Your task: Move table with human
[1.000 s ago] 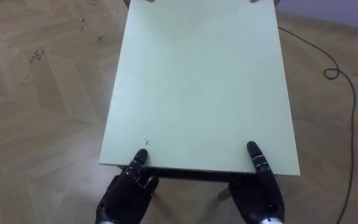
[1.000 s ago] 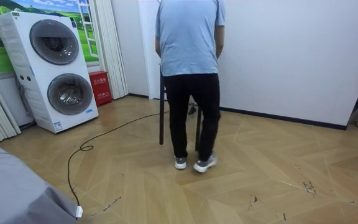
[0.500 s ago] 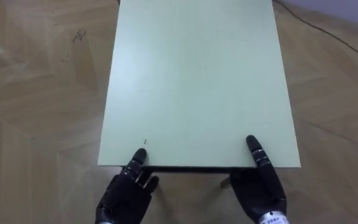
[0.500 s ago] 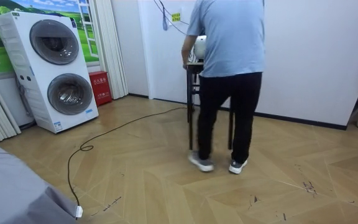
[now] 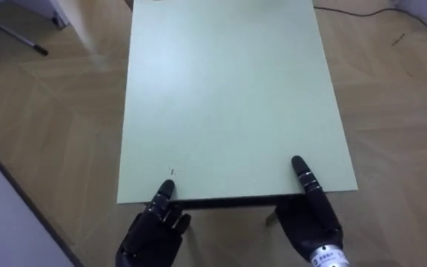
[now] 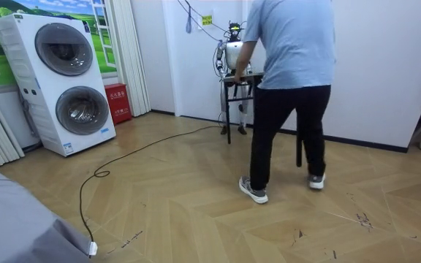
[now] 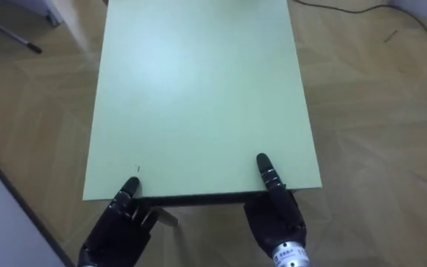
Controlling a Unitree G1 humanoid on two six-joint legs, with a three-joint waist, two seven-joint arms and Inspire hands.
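- Your left hand (image 5: 153, 231) and right hand (image 5: 311, 222) each clamp the tabletop's (image 5: 228, 96) near edge (thumbs on top, fingers underneath).
- The person (image 6: 291, 80) holds the far end. I judge the carry midway, with the set-down not yet done.

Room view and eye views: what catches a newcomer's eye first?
A pale green table stretches away from the robot, left hand and right hand at its near edge. In the room view a person in blue holds its far end, stacked washing machines at that view's left.
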